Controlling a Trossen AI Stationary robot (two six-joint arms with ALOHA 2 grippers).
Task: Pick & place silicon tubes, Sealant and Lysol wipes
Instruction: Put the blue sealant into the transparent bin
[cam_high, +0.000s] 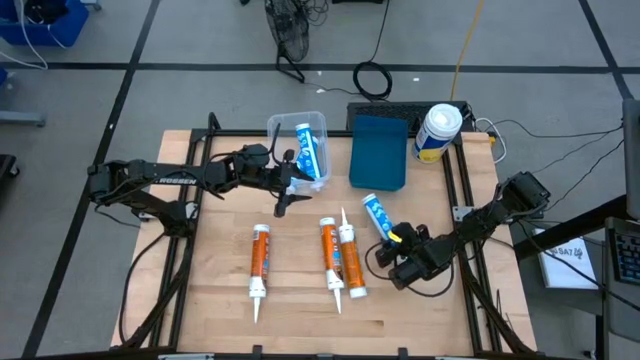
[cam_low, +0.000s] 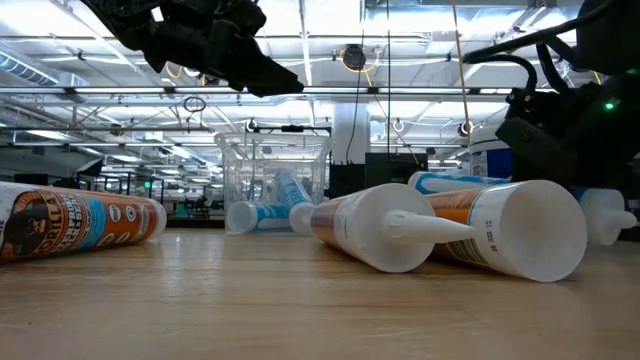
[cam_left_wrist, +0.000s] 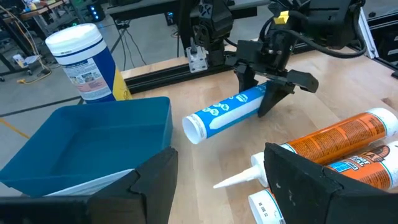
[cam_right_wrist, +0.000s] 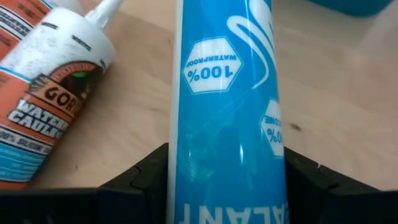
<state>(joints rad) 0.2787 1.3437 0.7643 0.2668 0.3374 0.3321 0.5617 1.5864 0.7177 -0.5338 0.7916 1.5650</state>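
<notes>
Wooden boards form the table top (cam_high: 300, 310), seen from above. At its far edge stands a clear plastic bin (cam_high: 312, 124) with two blue sealant tubes (cam_high: 308, 150) lying inside it. Just right of it is a blue tray (cam_high: 379, 152) with nothing visible inside. The Lysol wipes (cam_high: 438, 132) stand upright at the far right corner, beside this tray. The left gripper (cam_high: 287, 185) hangs beside the clear bin, its fingers well apart and holding nothing. Three orange tubes lie in the middle, two nozzles pointing to the near side and one to the far side: one orange tube (cam_high: 260, 256) alone on the left, and an orange pair (cam_high: 340, 259) side by side. The right gripper (cam_high: 399, 243) is closed on a third blue tube (cam_high: 379, 217), whose long axis runs diagonally from far-left to near-right.

From table height, the clear bin (cam_low: 272, 180) shows in the back with its blue tubes inside; the orange tubes lie in front.

From the left wrist, the blue tray (cam_left_wrist: 93, 143) looks bare, and the right gripper (cam_left_wrist: 271, 84) grips the third blue tube (cam_left_wrist: 224, 112).

From the right wrist, this blue tube (cam_right_wrist: 227, 112) lies between the fingers (cam_right_wrist: 146, 177).
</notes>
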